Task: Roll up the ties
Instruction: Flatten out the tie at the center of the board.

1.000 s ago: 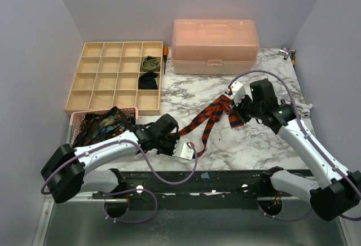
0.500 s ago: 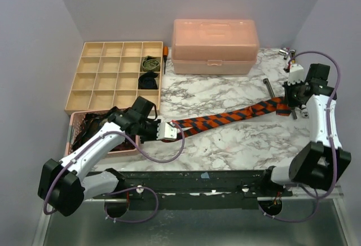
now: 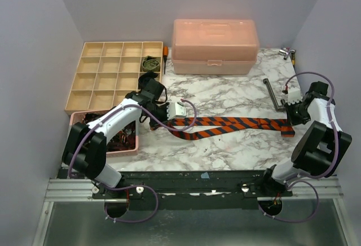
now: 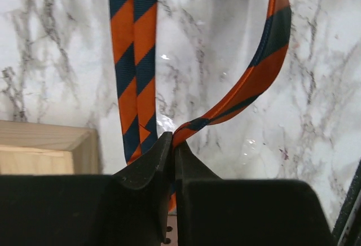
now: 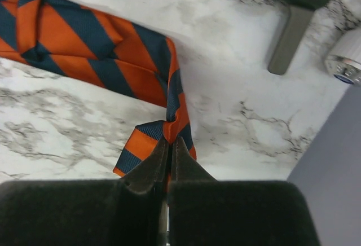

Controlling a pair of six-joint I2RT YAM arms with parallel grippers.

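Observation:
An orange-and-navy striped tie (image 3: 231, 125) lies stretched across the marble table from left to right. My left gripper (image 3: 168, 121) is shut on its left end; in the left wrist view the tie (image 4: 138, 60) loops out from the pinched fingertips of that gripper (image 4: 174, 142). My right gripper (image 3: 289, 121) is shut on the tie's right end, and the right wrist view shows the folded end of the tie (image 5: 101, 43) pinched between that gripper's tips (image 5: 169, 143). A rolled olive tie (image 3: 150, 63) and a rolled dark tie (image 3: 148, 80) sit in compartments of the organizer tray (image 3: 104, 82).
A pink basket (image 3: 131, 144) with several dark ties stands at the near left. A pink lidded box (image 3: 214, 45) stands at the back. A grey metal tool (image 3: 272, 92) lies near the right gripper and also shows in the right wrist view (image 5: 293, 9). The tray's corner (image 4: 45, 150) is beside the left gripper.
Both grippers have pulled the tie out straight. The left gripper moved farther back towards the tray's corner. The right gripper came nearer and lower, laying the tie's right end on the table.

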